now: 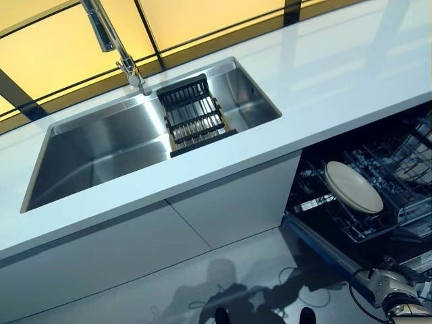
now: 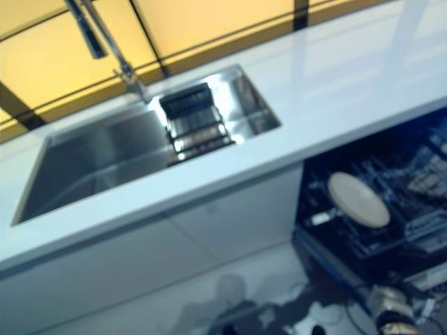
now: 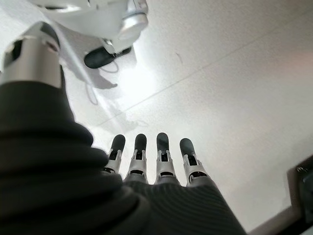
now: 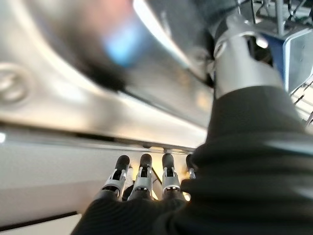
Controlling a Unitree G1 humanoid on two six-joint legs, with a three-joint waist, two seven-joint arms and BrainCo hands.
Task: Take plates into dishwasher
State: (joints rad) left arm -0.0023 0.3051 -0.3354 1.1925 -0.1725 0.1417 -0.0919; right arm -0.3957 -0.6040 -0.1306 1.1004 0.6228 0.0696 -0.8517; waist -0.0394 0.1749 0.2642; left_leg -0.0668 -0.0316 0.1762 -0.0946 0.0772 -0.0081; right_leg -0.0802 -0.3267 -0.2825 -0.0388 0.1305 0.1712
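Observation:
Two cream plates stand on edge, one close behind the other, in the lower rack (image 1: 378,226) of the open dishwasher, under the counter at the right. No third plate shows in any view. My right hand (image 4: 142,178) hangs low in front of the dishwasher, fingers straight and holding nothing, close to a shiny metal surface (image 4: 73,93). Its wrist shows in the lower right corner of the left eye view. My left hand (image 3: 146,161) appears only in its wrist view, fingers straight over the pale floor, empty.
A steel sink (image 1: 101,148) is set in the white counter (image 1: 324,74), with a black dish rack (image 1: 194,116) inside it and a faucet (image 1: 111,40) behind. White cabinet fronts (image 1: 135,243) run below. The dishwasher's open door (image 1: 324,246) juts out low at the right.

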